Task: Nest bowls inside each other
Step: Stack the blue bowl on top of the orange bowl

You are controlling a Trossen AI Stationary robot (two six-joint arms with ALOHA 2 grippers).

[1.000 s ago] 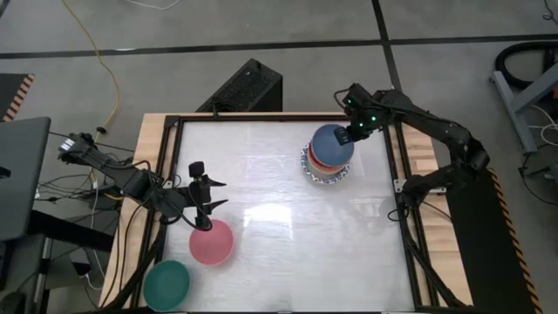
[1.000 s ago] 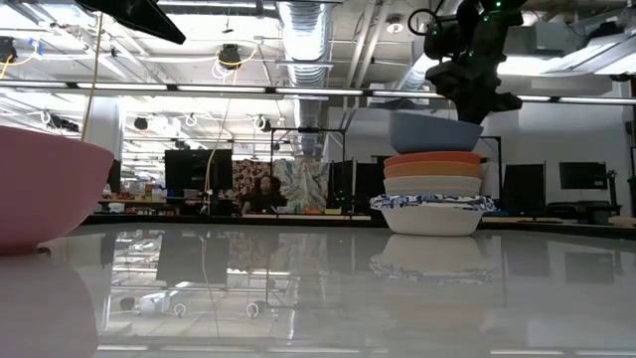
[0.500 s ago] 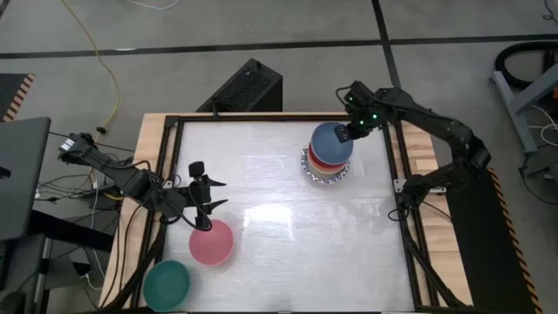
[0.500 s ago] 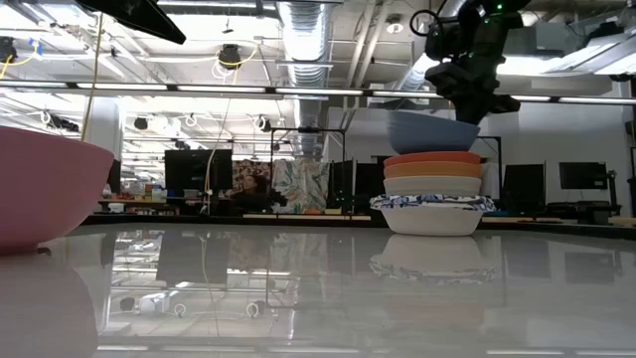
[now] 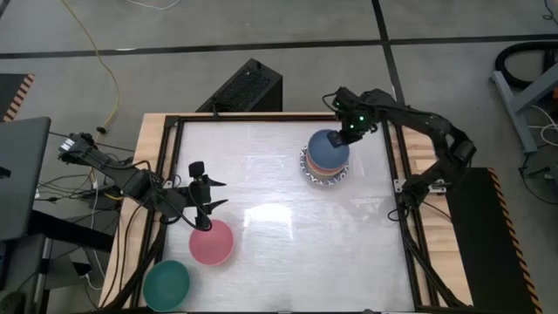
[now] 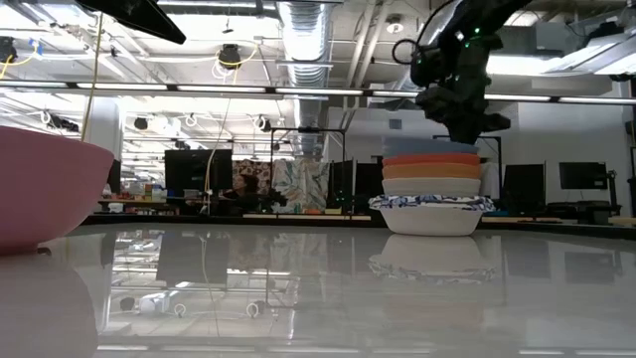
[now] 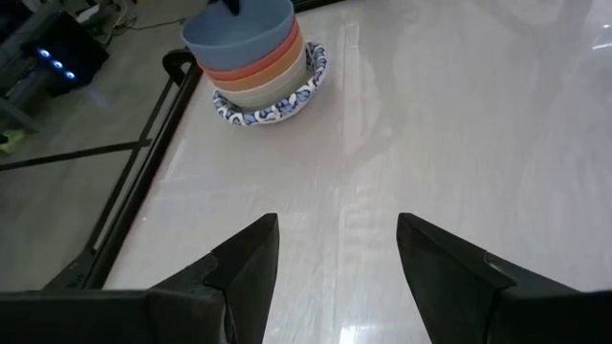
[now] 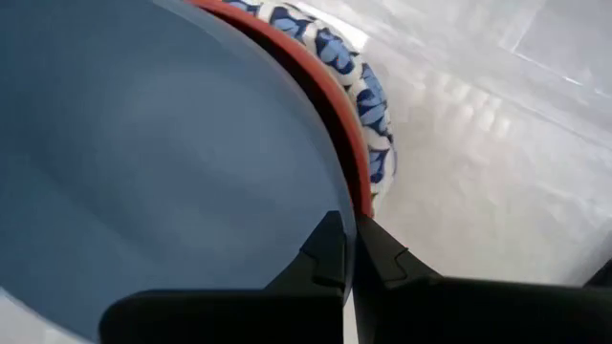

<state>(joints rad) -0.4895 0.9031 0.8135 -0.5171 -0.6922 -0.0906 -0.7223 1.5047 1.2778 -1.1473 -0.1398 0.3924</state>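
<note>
The right tool (image 5: 346, 136) pinches the blue bowl's (image 5: 327, 148) rim atop the stack (image 6: 431, 204) at the worktop's (image 5: 288, 235) far right; the left tool (image 5: 207, 205) hangs wide above the pink bowl (image 5: 211, 242), the green bowl (image 5: 166, 283) nearer; releasing off-centre could leave it tilted, or lifting away might drag the stack.

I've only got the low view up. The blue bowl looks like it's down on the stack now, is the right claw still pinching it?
Observer: Yes. In its wrist view the right claw is shut on the blue bowl's rim, one finger inside, one outside.
Operator: I see a pink bowl at my edge. Anything else loose?
Observer: A green bowl sits by the near left corner, just nearer than the pink bowl.
Operator: Where's the left claw?
Observer: The left claw is open, hovering beside the pink bowl's far rim, holding nothing.
</note>
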